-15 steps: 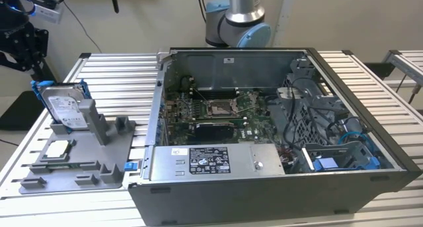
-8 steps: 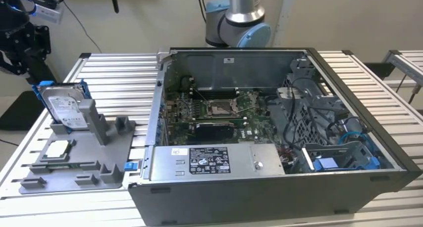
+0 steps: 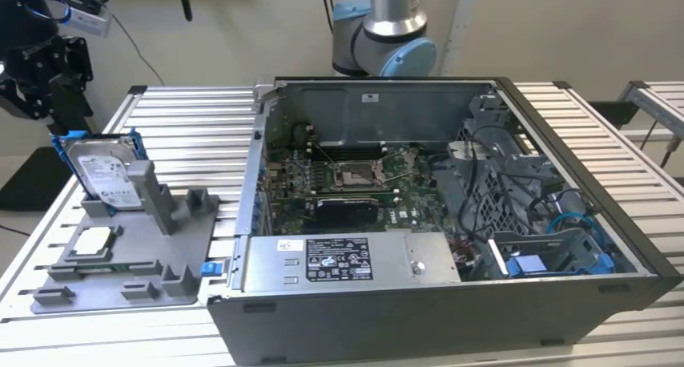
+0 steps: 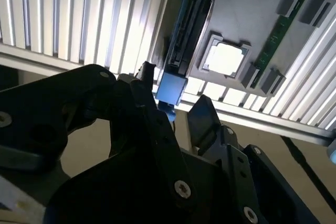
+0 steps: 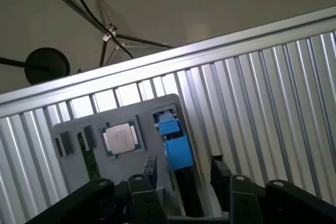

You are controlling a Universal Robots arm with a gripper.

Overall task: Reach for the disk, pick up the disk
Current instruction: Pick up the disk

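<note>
One disk (image 3: pixel 105 175), one chip (image 3: pixel 91 240), one computer (image 3: pixel 428 327), perhaps one memory stick (image 4: pixel 282 30).

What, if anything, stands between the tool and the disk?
Nothing visible does. The open tool hangs close to the disk, whose blue-framed edge lines up with the gap between the fingers.

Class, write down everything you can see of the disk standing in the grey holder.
The disk is a silver rectangular drive with a white printed label, framed by a blue plastic caddy. It stands on edge, slightly tilted, in a slot of the grey holder at the exterior view's left, beside the open computer case. Edge-on in the second wrist view it looks dark and thin. The open gripper hovers near its top, apparently not touching.
</note>
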